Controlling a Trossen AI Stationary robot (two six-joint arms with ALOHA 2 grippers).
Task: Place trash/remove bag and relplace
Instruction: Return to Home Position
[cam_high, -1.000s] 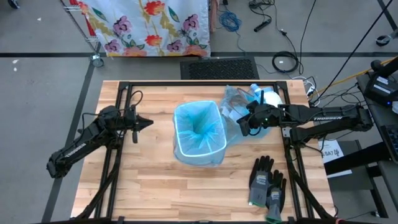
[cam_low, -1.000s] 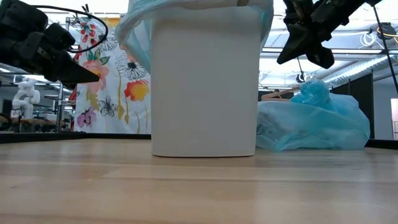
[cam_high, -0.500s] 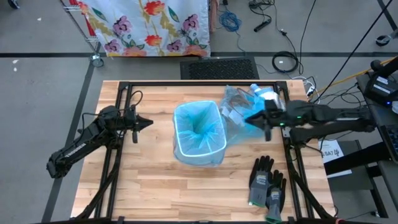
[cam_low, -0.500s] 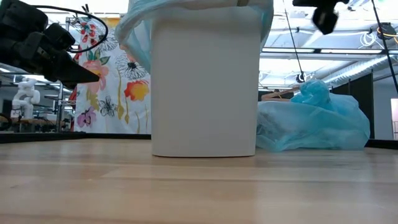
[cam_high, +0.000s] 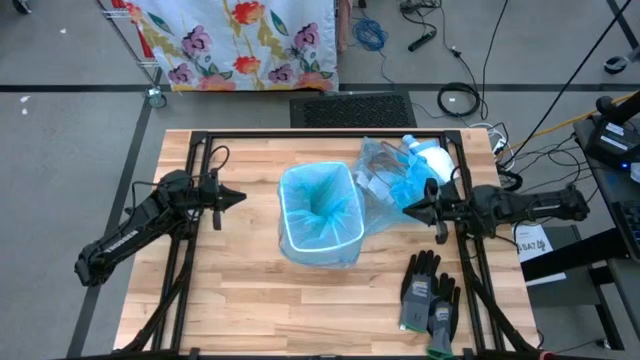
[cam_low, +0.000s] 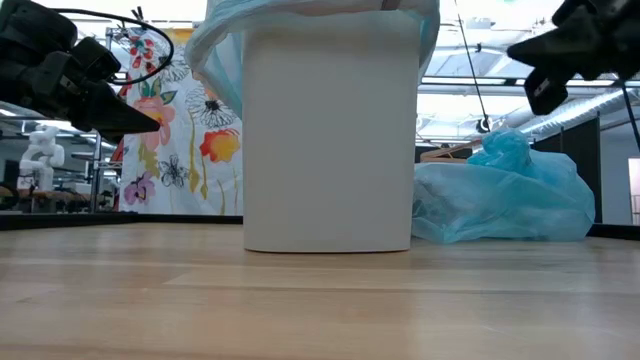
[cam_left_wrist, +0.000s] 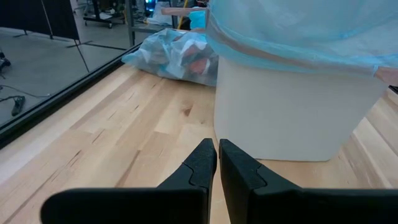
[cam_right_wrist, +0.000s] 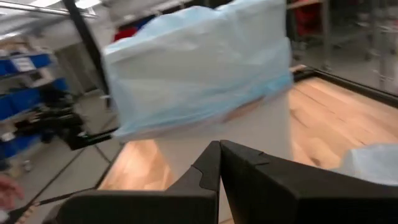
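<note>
At the middle of the wooden surface (cam_high: 250, 300) stands the white bin (cam_high: 322, 245), upright, with a blue liner (cam_high: 318, 205) fitted inside it and folded out over its rim. Just beside the bin, toward the far right corner, lies the filled blue bag (cam_high: 392, 172), slumped on the wood and touching the bin's side or very near it. The trash (cam_left_wrist: 184, 57) is inside this bag: in the left wrist view, crumpled brownish and white scraps show through the thin plastic. I can see no loose scraps on the wood.

The left tool (cam_high: 240, 197) hangs above the surface to the left of the bin, apart from it, pointing toward it. Its two fingers (cam_left_wrist: 202, 163) are pressed together with nothing between them.

The right tool (cam_high: 408, 210) hangs on the other side, to the right of the bin and just at the near edge of the filled bag, also pointing toward the bin. In the low view it sits high, above the bag and not touching it. Its fingers (cam_right_wrist: 208, 165) are likewise closed on nothing.

A pair of grey-black gloves (cam_high: 430, 293) lies near the front right corner, well apart from the bin. A flowered cloth (cam_high: 240, 40) hangs beyond the far edge.
</note>
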